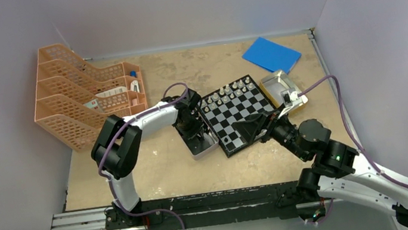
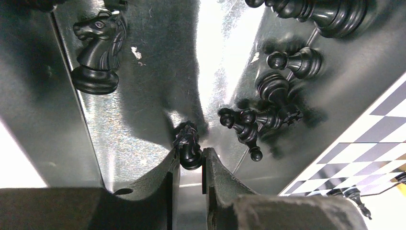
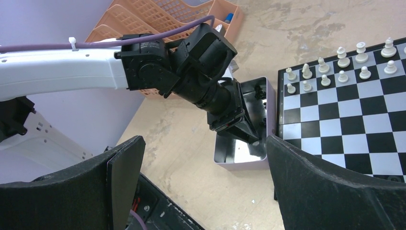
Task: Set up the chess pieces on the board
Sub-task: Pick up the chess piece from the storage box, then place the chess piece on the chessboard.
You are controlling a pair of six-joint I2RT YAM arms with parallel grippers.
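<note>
Step in hand, as judged: fetching a black man from store. Left fingers (image 2: 190,157) sit down inside the open tin (image 2: 143,96), which lies against the left edge of the board (image 1: 242,115) on the counter (image 1: 155,170). They are narrowed to a slit and pinch one small black piece (image 2: 188,143) near its base; its kind is hard to tell. Other black pieces (image 2: 275,100) lie loose in the same tin. White pieces (image 1: 228,92) are ranked on the board's far rows; the near rows are mostly unfilled. Right fingers (image 1: 253,126) are spread wide and empty over the board's near edge. Next move calls for a straight lift clear of the tin wall, then an upright placing on a near-row square.
</note>
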